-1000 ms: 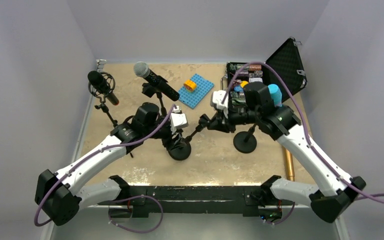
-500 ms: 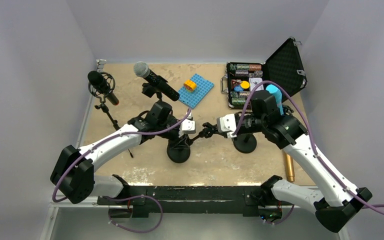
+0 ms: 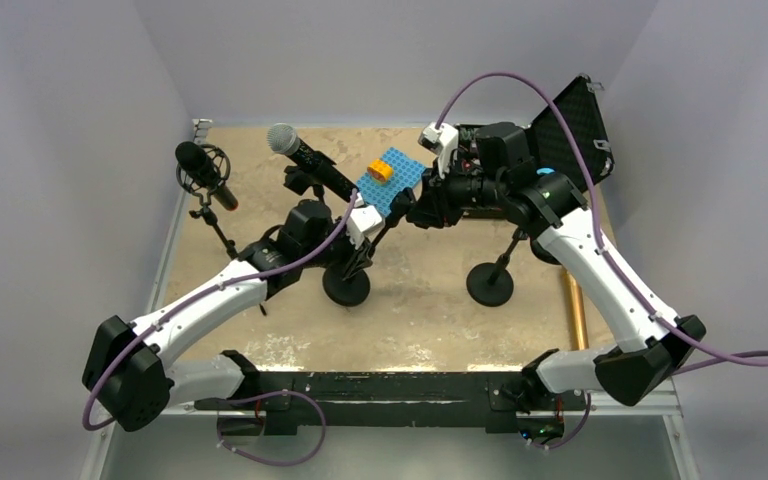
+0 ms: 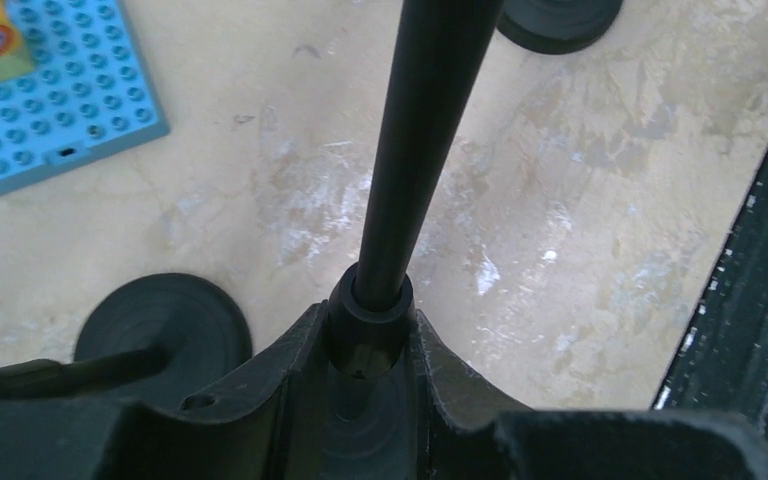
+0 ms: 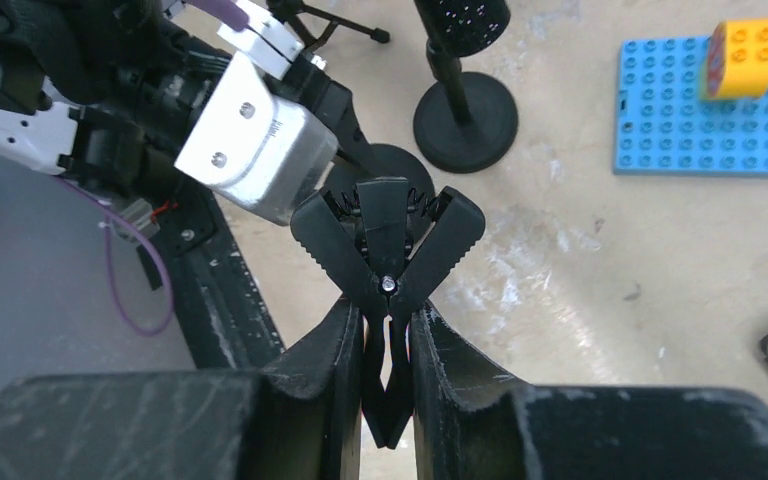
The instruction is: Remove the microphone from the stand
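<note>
over the beige tabletop (image 3: 430, 320), left pincer (image 4: 365, 335) clenched on the stand pole (image 4: 415, 150), likely bracing it; right pincer (image 5: 387, 310) grasps the clip (image 5: 385, 225) just ahead.

No text, brand or number can be read in any of the views, except "intel" on the left arm's white wrist camera. Any markings on the open case (image 3: 572, 125), upper right of the top view, are too small to tell.

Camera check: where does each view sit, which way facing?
Top external: above, behind the robot, looking down at table; left hand, right hand show.
Left wrist: on its wrist, looks along left hand shut on stand pole.
Right wrist: on its wrist, looks down past right hand shut on clip.
Shared: blue baseplate in both wrist views.
</note>
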You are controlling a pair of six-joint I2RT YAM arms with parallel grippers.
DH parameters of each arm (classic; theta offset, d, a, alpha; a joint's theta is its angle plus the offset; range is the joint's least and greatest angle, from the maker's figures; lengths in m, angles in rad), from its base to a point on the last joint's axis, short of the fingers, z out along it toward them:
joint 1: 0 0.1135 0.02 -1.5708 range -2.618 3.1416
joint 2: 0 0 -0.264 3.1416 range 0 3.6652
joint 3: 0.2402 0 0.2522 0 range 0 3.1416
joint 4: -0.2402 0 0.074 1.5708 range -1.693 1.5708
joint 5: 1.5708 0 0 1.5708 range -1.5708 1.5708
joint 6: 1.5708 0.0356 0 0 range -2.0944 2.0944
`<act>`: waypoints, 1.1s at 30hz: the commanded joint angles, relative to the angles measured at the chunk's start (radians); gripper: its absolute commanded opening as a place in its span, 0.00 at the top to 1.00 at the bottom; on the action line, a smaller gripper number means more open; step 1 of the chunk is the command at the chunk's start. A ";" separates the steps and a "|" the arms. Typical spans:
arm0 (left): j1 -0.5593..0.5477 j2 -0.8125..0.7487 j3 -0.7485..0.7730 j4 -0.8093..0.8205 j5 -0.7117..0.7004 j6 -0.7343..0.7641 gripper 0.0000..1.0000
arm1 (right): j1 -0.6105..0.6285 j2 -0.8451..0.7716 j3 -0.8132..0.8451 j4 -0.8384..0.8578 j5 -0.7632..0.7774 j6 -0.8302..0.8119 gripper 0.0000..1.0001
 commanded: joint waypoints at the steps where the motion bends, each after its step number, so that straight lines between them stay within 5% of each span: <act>1: -0.001 0.004 0.025 0.017 0.024 -0.081 0.72 | 0.007 -0.023 -0.020 -0.042 -0.078 0.047 1.00; 4: 0.002 -0.022 0.044 -0.078 0.143 0.010 0.58 | 0.006 -0.078 -0.082 0.003 -0.198 -0.165 1.00; 8: 0.015 -0.067 0.076 -0.245 0.383 0.222 0.56 | 0.007 -0.195 -0.220 0.129 -0.268 -0.411 1.00; 14: 0.017 0.008 0.172 -0.506 0.580 0.564 0.52 | 0.022 -0.234 -0.227 -0.049 -0.350 -0.877 1.00; 18: 0.017 0.128 0.252 -0.545 0.634 0.601 0.22 | 0.060 -0.244 -0.221 -0.207 -0.327 -1.180 1.00; 19: 0.016 0.148 0.249 -0.516 0.646 0.594 0.21 | 0.061 -0.246 -0.223 -0.209 -0.323 -1.193 1.00; 25: 0.007 0.203 0.213 -0.263 0.670 0.419 0.28 | 0.061 -0.256 -0.233 -0.206 -0.304 -1.242 1.00; 33: 0.005 0.247 0.210 -0.265 0.703 0.404 0.56 | 0.059 -0.266 -0.258 -0.089 -0.281 -1.051 1.00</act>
